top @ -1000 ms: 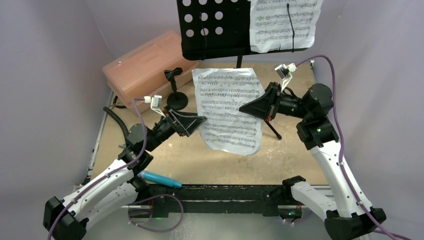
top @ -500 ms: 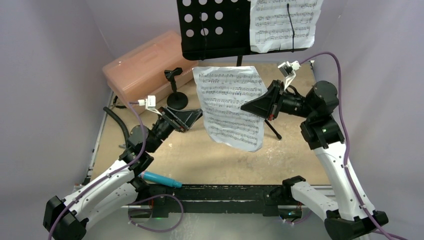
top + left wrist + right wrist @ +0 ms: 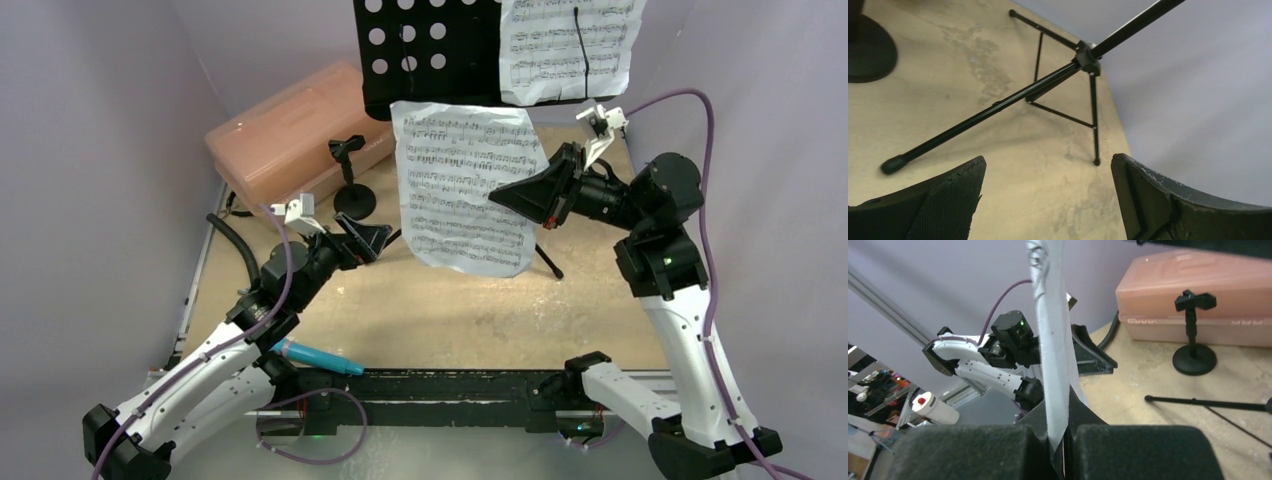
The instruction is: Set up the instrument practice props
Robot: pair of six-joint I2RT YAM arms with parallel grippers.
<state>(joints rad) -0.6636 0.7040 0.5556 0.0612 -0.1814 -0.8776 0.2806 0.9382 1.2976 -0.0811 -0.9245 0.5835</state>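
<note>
Holding a sheet-music page (image 3: pixel 450 180) upright below the music stand (image 3: pixel 425 50) desk, right hand (image 3: pixel 497 197) clamping it, left hand (image 3: pixel 375 238) hanging spread apart over the bench (image 3: pixel 450 320).

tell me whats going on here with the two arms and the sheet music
The right gripper is shut on the edge of a sheet-music page and holds it upright in the air, near the lower edge of the music stand's desk. A second page already sits on the desk's right half. The left gripper is open and empty, low beside the small mic stand. The blue microphone lies at the table's near edge.
</note>
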